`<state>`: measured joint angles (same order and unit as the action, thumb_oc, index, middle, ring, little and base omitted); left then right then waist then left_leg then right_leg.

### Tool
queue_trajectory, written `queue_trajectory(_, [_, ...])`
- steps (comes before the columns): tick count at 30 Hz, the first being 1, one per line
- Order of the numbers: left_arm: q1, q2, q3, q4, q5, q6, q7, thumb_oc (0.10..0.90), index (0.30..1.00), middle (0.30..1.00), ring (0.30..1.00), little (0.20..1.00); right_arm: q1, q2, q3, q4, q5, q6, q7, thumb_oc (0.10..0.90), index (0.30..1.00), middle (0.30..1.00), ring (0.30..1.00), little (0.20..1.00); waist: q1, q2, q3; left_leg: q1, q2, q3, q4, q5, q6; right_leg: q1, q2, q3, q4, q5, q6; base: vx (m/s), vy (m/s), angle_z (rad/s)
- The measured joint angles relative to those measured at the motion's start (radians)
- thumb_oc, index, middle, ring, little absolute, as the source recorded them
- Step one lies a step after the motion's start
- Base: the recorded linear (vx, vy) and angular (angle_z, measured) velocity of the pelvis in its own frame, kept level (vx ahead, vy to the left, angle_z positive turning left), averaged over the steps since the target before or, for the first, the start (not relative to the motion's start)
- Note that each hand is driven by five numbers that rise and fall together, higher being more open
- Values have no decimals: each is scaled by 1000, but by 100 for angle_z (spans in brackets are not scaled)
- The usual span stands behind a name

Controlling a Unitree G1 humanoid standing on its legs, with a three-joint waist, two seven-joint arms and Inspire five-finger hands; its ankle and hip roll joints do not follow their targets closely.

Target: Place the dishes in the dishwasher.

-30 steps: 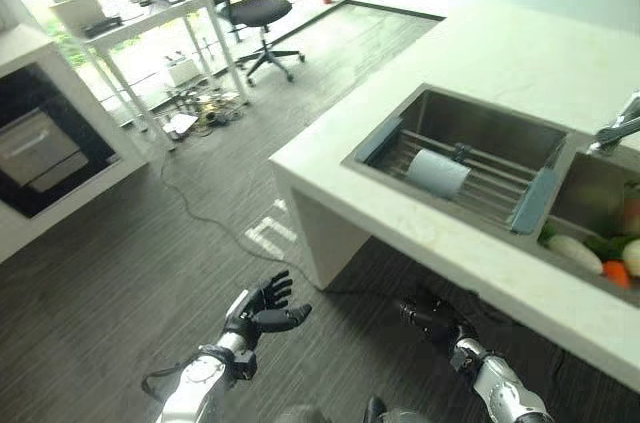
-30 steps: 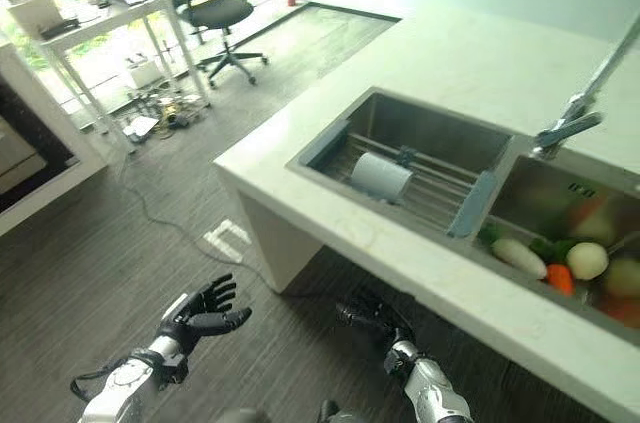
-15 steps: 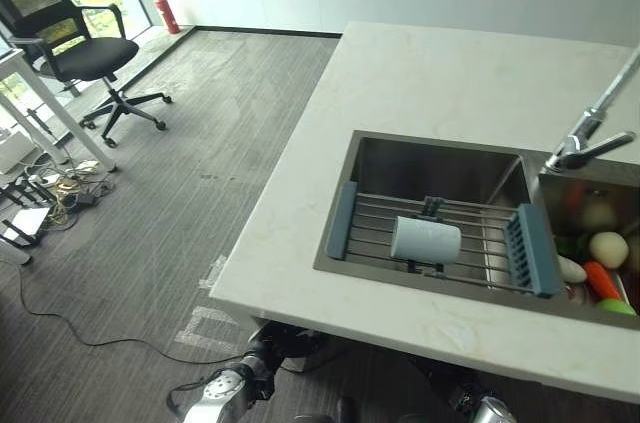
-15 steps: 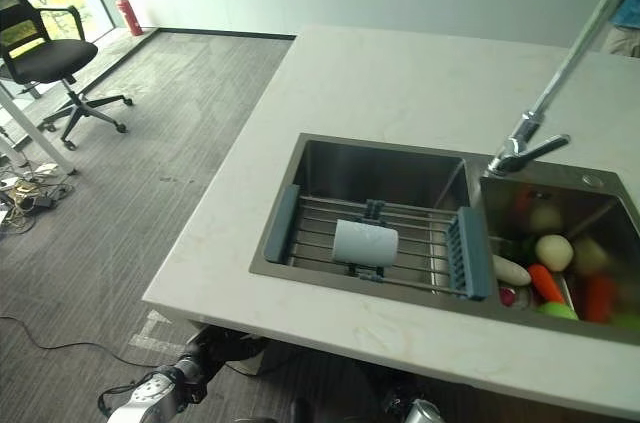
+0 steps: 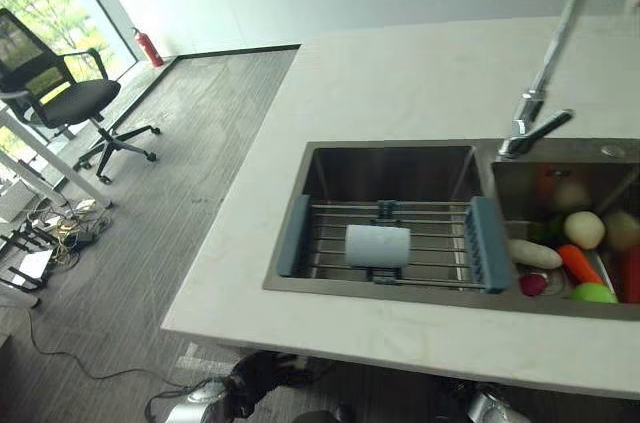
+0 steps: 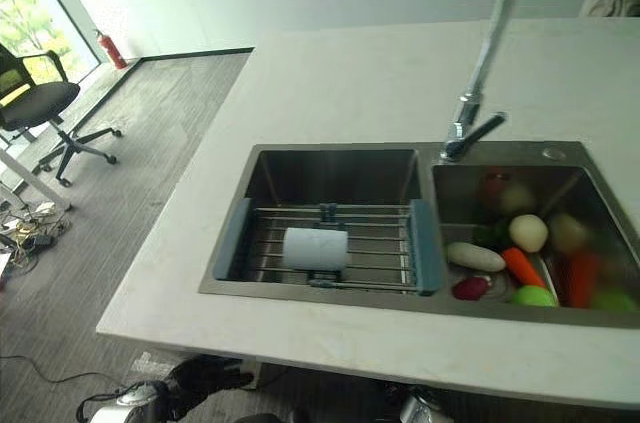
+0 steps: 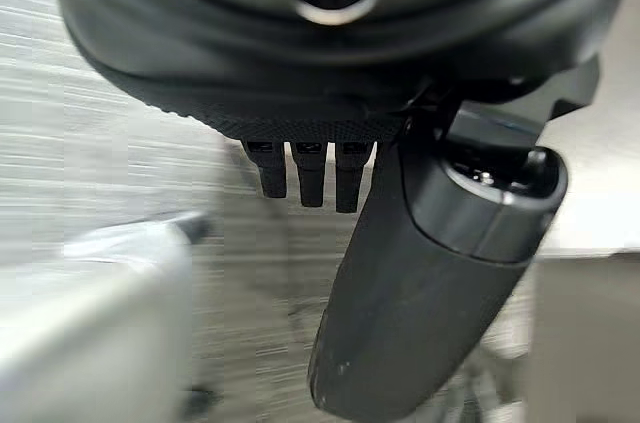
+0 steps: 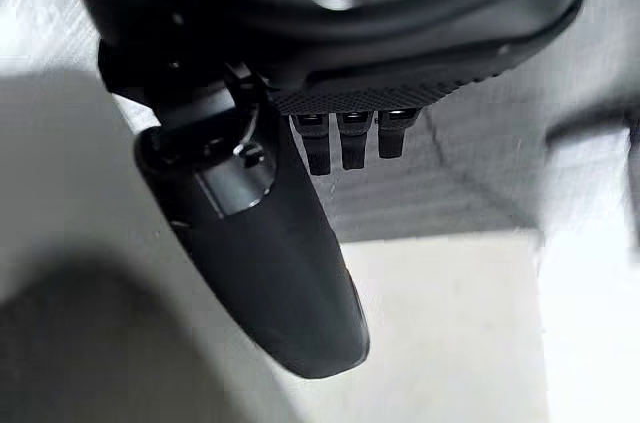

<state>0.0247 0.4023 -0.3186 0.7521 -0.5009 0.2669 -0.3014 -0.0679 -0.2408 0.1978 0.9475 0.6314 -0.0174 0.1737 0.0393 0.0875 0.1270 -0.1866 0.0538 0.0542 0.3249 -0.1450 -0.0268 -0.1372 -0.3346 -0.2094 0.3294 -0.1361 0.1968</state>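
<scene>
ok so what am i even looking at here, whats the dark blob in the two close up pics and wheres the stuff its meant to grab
This is a humanoid robot with two arms. The two wide pictures come from cameras on its head, looking down at a white counter with a double sink. A pale cup lies on its side on a rack across the left basin. Vegetables fill the right basin, beside a tall faucet.

The two close-ups come from cameras on the wrists. The dark bulk is each robot hand seen from behind: the left robot hand and the right robot hand. Both have relaxed fingers and hold nothing, hanging low below the counter's near edge.
</scene>
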Motion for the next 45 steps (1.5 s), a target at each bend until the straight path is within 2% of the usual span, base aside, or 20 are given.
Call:
queue_trajectory(1, [13,-29,-2,34,-6,14,-25,800,900,900,900,900,1,-24,28,-1,-47,-4,1,800,900,900,900,900,-3,7,-5,-10,38,-7,-12,14,-21,-12,38,-24,7,-15,-22,-48,-380,-12])
queue_trajectory(3, [8,-69,104,214,-15,-53,-38,800,900,900,900,900,-6,-83,77,-6,-91,-9,1,800,900,900,900,900,9,9,-21,16,142,-3,-95,84,-61,-91,144,-21,116,-84,-123,-64,-487,-36])
queue_trajectory(5, [-36,-76,168,413,-61,-88,-39,800,900,900,900,900,-10,-89,83,-1,-91,-9,0,800,900,900,900,900,5,-19,-32,16,194,-4,-107,159,-54,-119,199,-20,160,-123,-177,-67,-356,-30])
queue_trajectory(7, [-34,-60,184,473,-93,-103,-45,800,900,900,900,900,-8,-82,82,9,-90,-9,1,800,900,900,900,900,-5,-48,-35,14,218,-3,-112,221,-53,-120,222,-27,170,-138,-204,-78,-213,-7])
queue_trajectory(10, [-22,-54,231,498,-126,-100,-73,800,900,900,900,900,-11,-92,37,75,-79,-13,6,800,900,900,900,900,-7,-47,-42,-3,238,0,-119,250,-58,-128,251,-29,177,-143,-230,-2,-121,0])
queue_trajectory(14, [-13,-70,247,520,-124,-79,-81,800,900,900,900,900,-5,-120,12,143,-76,-12,9,800,900,900,900,900,-7,-32,-52,-2,220,10,-120,201,-69,-123,253,-36,164,-134,-244,9,-2,6])
queue_trajectory(16, [-33,-70,275,551,-123,-29,-68,800,900,900,900,900,-11,-118,-11,170,-67,-13,10,800,900,900,900,900,-7,-20,-60,8,211,18,-124,174,-65,-115,241,-43,167,-138,-239,54,95,14])
queue_trajectory(17, [-39,-72,285,573,-122,11,-54,800,900,900,900,900,-11,-115,-16,170,-58,-13,10,800,900,900,900,900,-10,-21,-61,17,196,21,-129,158,-62,-113,221,-43,177,-144,-227,129,203,27])
queue_trajectory(18, [-49,-95,326,602,-125,48,-19,800,900,900,900,900,-10,-117,-21,171,-39,-16,9,800,900,900,900,900,-14,-6,-71,40,160,27,-153,119,-77,-118,183,-37,197,-159,-198,121,244,21])
queue_trajectory(19, [-55,-98,357,608,-136,64,4,800,900,900,900,900,-10,-113,-27,175,-39,-15,8,800,900,900,900,900,-13,-8,-71,53,136,36,-164,120,-83,-118,158,-23,202,-158,-180,97,252,9])
queue_trajectory(22, [-41,-75,404,651,-164,90,99,800,900,900,900,900,-14,-112,-31,195,-39,-12,-4,800,900,900,900,900,-10,21,-85,83,80,80,-174,97,-80,-116,102,13,197,-147,-139,30,146,-16])
queue_trajectory(24, [-36,-17,466,662,-132,82,166,800,900,900,900,900,-8,-114,-52,226,-39,-8,-14,800,900,900,900,900,-11,45,-91,84,54,90,-173,89,-64,-111,81,25,177,-135,-113,-8,92,-7])
queue_trajectory(27, [-27,100,397,663,95,19,273,800,900,900,900,900,-10,-127,-54,303,-75,-10,-49,800,900,900,900,900,-8,69,-98,80,41,91,-167,88,-58,-105,76,26,157,-118,-98,-12,65,2])
queue_trajectory(30, [-50,220,393,668,125,13,338,800,900,900,900,900,1,-172,-53,324,-82,-11,-53,800,900,900,900,900,-5,80,-95,80,39,84,-169,87,-56,-99,75,19,155,-120,-95,-25,23,7])
queue_trajectory(31, [-76,307,397,664,126,10,366,800,900,900,900,900,4,-197,-53,319,-81,-12,-54,800,900,900,900,900,-4,82,-96,80,43,77,-170,88,-57,-95,77,10,158,-124,-96,-51,-35,14])
queue_trajectory(35, [-148,585,467,553,232,14,434,800,900,900,900,900,11,-212,-52,291,-78,-46,-62,800,900,900,900,900,7,65,-92,68,59,56,-172,99,-76,-99,89,-7,180,-141,-110,-47,-62,12])
queue_trajectory(37, [-160,662,500,473,310,17,470,800,900,900,900,900,10,-204,-50,264,-77,-49,-72,800,900,900,900,900,9,71,-91,66,65,48,-174,102,-80,-97,92,-19,182,-146,-112,-28,-66,8])
queue_trajectory(42, [-193,744,530,395,369,33,471,800,900,900,900,900,16,-166,-14,190,-69,-50,-74,800,900,900,900,900,16,80,-91,65,70,42,-174,102,-81,-98,101,-25,197,-159,-126,-3,-74,6])
queue_trajectory(44, [-210,776,552,288,363,44,484,800,900,900,900,900,30,-145,-14,188,-58,-52,-75,800,900,900,900,900,27,59,-82,66,82,37,-175,106,-87,-95,110,-38,197,-164,-131,7,-110,13])
queue_trajectory(45, [-210,808,556,190,357,16,508,800,900,900,900,900,39,-131,-15,190,-56,-53,-75,800,900,900,900,900,39,36,-73,65,85,33,-175,108,-91,-91,116,-45,197,-166,-135,3,-149,17])
